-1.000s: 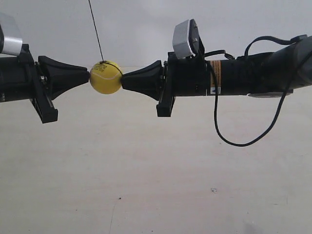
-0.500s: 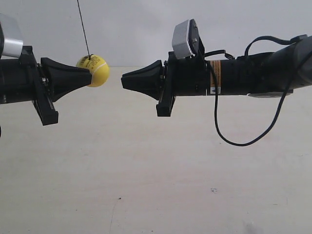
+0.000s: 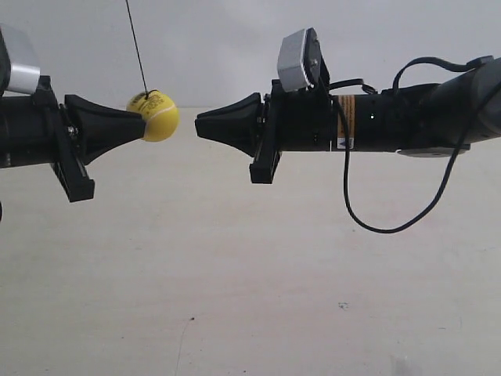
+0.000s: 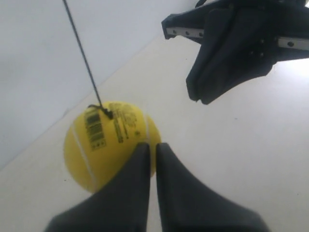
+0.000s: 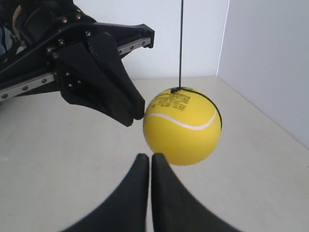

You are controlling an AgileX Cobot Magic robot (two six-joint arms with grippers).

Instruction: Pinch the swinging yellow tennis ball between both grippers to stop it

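Yellow tennis ball [image 4: 108, 145] — barcode [image 4: 95, 129] clear solely in left wrist view

A plain white wall [image 3: 235, 47] meets a pale cream surface [image 3: 235, 266], perhaps a tabletop, flecked with faint dark specks [image 3: 342, 305].

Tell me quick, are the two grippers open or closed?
Left gripper: closed, holding nothing; its tip is at the tennis ball.
Right gripper: closed, empty, apart from the ball.

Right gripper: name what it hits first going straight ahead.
Probably the yellow tennis ball, just ahead of the right gripper but slightly off its line, so contact may be glancing. The left gripper lies beyond.
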